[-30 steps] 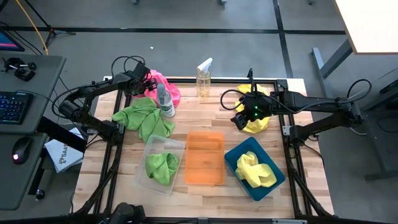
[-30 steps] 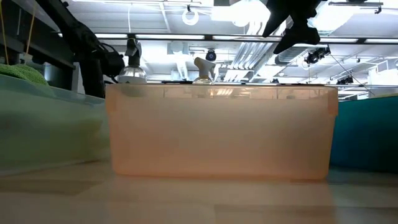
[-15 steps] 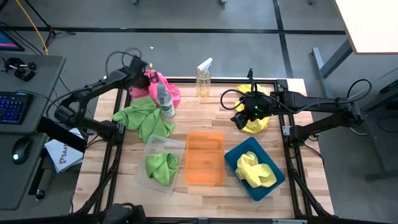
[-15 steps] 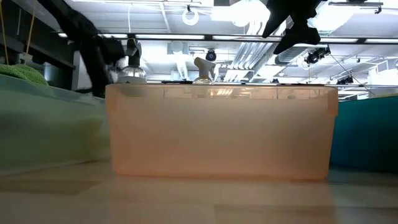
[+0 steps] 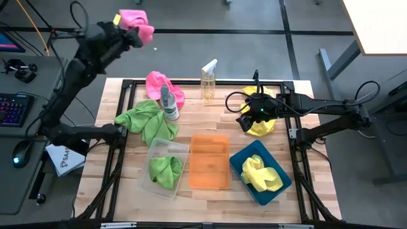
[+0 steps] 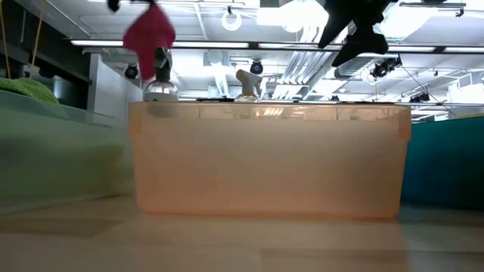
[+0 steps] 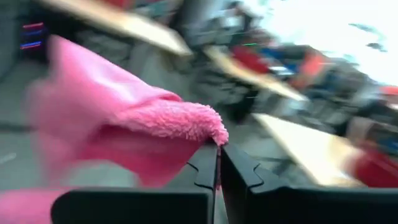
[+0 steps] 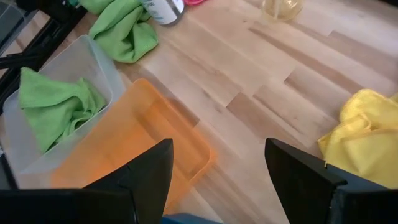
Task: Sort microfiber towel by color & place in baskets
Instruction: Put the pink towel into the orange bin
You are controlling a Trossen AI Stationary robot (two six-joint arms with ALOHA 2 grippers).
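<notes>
My left gripper [image 5: 127, 28] is raised high over the table's far left corner, shut on a bright pink microfiber towel [image 5: 135, 18], which also shows in the low view [image 6: 149, 34]. A second pink towel [image 5: 164, 88] and a lime green towel [image 5: 147, 119] lie on the table. The clear basket [image 5: 152, 184] holds a green towel [image 5: 165, 168]. Nothing lies in the orange basket [image 5: 210, 161]. The teal basket [image 5: 280, 181] holds a yellow towel [image 5: 261, 173]. My right gripper [image 5: 244, 122] hangs open beside another yellow towel [image 5: 264, 127]. My left gripper pinches a bunched edge of the pink towel [image 7: 208, 127] between its two shut fingers [image 7: 239, 171]. The towel is lifted clear of the table and droops slack from the fingertips.
Two bottles stand at the back of the table, a clear spray bottle near the middle and a grey one [image 5: 168, 105] between the pink and green towels. A desk with a keyboard [image 5: 14, 108] stands beyond the table's left edge.
My left gripper has shut on a pink towel at the table's far left and risen steeply, carrying the towel clear of the table. The second pink towel stays where it lay.
</notes>
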